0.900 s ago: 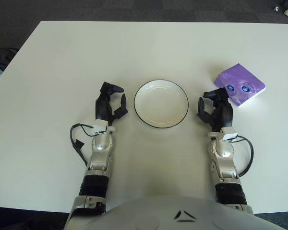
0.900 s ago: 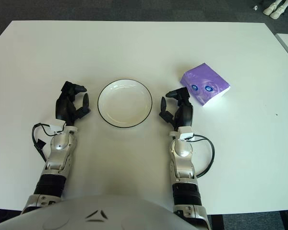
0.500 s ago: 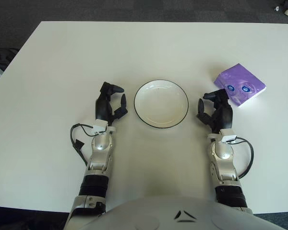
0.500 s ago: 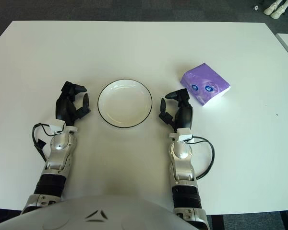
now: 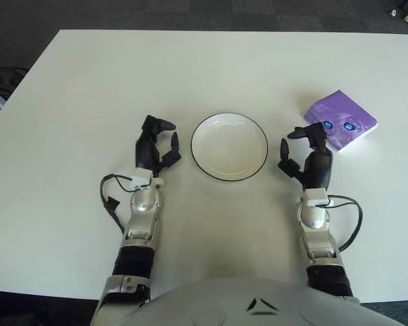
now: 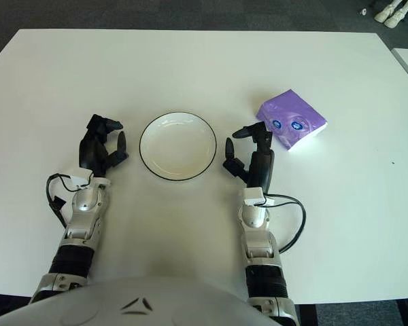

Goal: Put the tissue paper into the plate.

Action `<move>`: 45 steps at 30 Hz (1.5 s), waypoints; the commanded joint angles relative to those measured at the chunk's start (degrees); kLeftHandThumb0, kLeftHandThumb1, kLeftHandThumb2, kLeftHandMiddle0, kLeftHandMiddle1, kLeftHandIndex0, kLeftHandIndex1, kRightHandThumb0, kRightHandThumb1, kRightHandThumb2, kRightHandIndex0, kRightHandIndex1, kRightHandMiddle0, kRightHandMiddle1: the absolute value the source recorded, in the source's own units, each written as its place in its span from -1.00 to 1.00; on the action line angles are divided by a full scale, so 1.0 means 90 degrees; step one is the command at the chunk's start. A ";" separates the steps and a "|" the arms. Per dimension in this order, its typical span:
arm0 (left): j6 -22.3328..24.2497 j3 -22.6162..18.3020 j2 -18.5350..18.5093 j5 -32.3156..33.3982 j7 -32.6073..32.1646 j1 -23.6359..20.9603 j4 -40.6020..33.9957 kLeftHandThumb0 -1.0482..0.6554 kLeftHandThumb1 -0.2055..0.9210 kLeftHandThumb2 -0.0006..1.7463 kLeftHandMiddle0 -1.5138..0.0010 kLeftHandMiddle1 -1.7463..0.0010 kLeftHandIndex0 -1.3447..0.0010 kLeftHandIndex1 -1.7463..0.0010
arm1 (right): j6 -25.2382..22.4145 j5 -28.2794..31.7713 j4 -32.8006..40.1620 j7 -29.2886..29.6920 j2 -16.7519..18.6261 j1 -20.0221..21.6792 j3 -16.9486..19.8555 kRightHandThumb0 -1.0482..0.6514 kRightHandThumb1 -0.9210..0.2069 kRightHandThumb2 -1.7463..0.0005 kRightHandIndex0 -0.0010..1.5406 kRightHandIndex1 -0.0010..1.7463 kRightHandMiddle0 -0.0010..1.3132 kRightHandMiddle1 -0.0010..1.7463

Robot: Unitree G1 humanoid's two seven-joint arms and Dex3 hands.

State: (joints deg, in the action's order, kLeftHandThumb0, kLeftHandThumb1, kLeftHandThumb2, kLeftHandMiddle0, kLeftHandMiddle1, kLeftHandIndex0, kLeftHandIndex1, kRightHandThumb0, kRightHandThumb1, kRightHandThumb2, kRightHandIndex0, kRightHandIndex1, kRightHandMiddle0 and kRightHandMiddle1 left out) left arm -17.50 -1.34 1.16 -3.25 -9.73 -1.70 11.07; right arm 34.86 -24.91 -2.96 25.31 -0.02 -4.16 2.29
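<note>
A purple tissue pack (image 5: 341, 127) lies on the white table (image 5: 211, 68) at the right. A white plate (image 5: 229, 146) with a dark rim sits empty in the middle. My right hand (image 5: 306, 157) is between the plate and the tissue pack, just below and left of the pack, fingers curled and holding nothing. My left hand (image 5: 156, 148) shows left of the plate, fingers relaxed and empty.
Black cables (image 5: 109, 197) loop beside both forearms. The table's far edge (image 5: 231, 30) meets dark carpet. White robot feet (image 6: 386, 10) show at the top right corner.
My right hand has lifted and tilted slightly toward the tissue pack, its forearm drawing straighter. The left hand, plate and pack have not moved.
</note>
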 commanded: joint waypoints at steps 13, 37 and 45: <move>0.0129 -0.0021 -0.0049 -0.0146 -0.0052 0.0558 0.0775 -0.24 0.41 0.13 0.11 -0.54 0.40 -1.00 | 0.0901 -0.0753 -0.0624 0.0702 -0.1137 0.0148 0.0185 -0.18 -0.93 0.33 -0.53 0.35 -0.68 1.00; 0.0505 -0.0030 0.0060 -0.0167 -0.0298 0.0519 0.0655 -0.25 0.32 0.20 0.14 -0.55 0.35 -1.00 | -0.0856 -0.1487 -0.0184 0.0886 -0.2142 0.0350 0.0964 -0.99 -1.00 0.30 -1.00 -0.90 -1.00 -0.90; 0.0417 -0.0021 0.0081 -0.0161 -0.0291 0.0564 0.0635 -0.25 0.32 0.20 0.16 -0.53 0.35 -1.00 | -0.2058 -0.1859 0.0822 0.0315 -0.2264 0.0189 0.1085 -1.00 -1.00 0.42 -1.00 -0.99 -1.00 -0.99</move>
State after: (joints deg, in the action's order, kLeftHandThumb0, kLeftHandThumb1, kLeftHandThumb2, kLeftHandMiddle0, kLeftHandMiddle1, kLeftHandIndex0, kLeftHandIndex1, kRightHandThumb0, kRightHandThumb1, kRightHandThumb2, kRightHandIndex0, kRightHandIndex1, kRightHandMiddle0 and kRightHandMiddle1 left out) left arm -15.94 -1.50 1.72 -3.74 -12.17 -2.02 10.96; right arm 20.94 -40.07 -0.38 30.85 -19.57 -1.68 11.09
